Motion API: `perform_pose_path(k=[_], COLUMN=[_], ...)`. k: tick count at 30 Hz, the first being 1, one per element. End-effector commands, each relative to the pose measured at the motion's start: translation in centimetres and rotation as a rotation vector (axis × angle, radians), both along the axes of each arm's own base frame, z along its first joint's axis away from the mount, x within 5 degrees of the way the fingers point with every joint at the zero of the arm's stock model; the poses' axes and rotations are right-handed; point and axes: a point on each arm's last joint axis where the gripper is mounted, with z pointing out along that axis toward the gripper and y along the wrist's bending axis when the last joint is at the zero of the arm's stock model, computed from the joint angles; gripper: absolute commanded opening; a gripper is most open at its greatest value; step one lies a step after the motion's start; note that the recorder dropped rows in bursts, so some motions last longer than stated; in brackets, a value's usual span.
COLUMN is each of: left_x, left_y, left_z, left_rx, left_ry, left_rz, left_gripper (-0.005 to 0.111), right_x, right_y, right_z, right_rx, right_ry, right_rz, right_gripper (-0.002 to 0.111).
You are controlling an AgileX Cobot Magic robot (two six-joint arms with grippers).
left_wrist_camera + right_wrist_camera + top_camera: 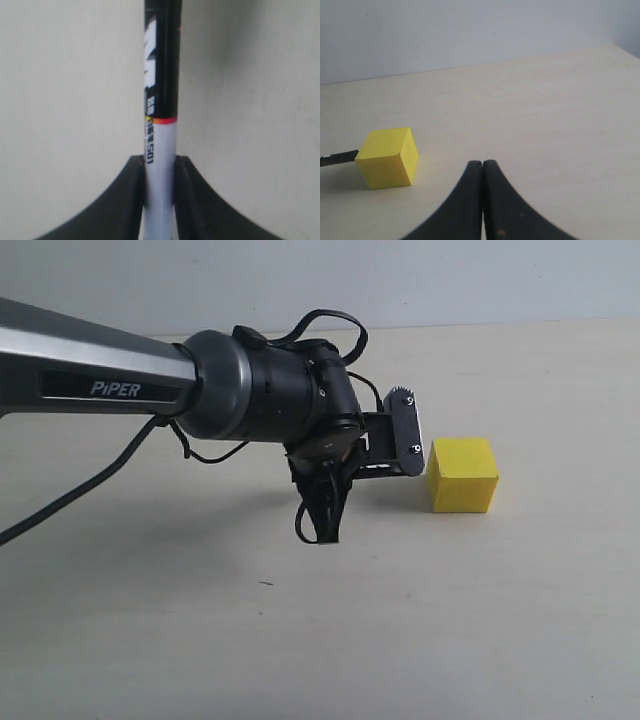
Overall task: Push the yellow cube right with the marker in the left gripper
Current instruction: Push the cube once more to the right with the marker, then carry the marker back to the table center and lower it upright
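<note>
The yellow cube sits on the pale table, right of centre in the exterior view. My left gripper hovers just to its left, the flat black end plate almost at the cube's top edge. In the left wrist view this gripper is shut on the marker, fingers clamping the white barrel and the black part running ahead; the cube is out of that view. The right wrist view shows the cube with the marker's dark end at its side. My right gripper is shut and holds nothing.
The left arm's grey link marked PIPER crosses the left of the exterior view, and a black cable droops under it. A pale wall borders the tabletop at the back.
</note>
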Motion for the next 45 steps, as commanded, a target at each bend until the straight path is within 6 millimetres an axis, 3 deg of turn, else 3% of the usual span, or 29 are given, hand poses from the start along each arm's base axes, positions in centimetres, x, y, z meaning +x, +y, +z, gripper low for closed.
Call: perform_pose_path(k=[1,11,14,19,25,30,33,36,45], left_x=[-0.2,-1.3,-1.4,-1.4,-1.8,-1.7,-1.5,-1.5,-1.6], left_y=[0.8,-0.4,-0.2,0.9,2.2,4.1,5.2,5.6,5.7], left_z=[0.0,-0.1,0.1,2.2,6.8,9.6,9.6,9.2,9.2], left_rx=[0.069,0.045,0.046,0.009,-0.113,-0.341,-0.436,-0.449,-0.492], left_ry=[0.025,0.017,0.025,0.022,-0.014,0.009,0.126,0.252,0.3], left_rz=[0.054,0.007,0.065,0.251,0.456,0.883,1.145,1.264,1.386], left_gripper=[0.0,0.0,0.0,0.0,0.0,0.0,0.0,0.0,0.0], right_x=[0.0,0.0,0.0,0.0,0.0,0.0,0.0,0.0,0.0], right_y=[0.0,0.0,0.0,0.0,0.0,0.0,0.0,0.0,0.0], right_z=[0.0,0.0,0.0,0.0,0.0,0.0,0.0,0.0,0.0], right_rx=[-0.002,-0.002,-0.002,-0.002,-0.002,-0.002,-0.002,-0.002,-0.002], right_ry=[-0.011,-0.011,-0.011,-0.011,-0.011,-0.011,-0.011,-0.011,-0.011], right_rz=[-0.004,-0.004,-0.004,-0.004,-0.004,-0.004,-0.004,-0.004,-0.004], right_gripper=[0.0,0.0,0.0,0.0,0.0,0.0,0.0,0.0,0.0])
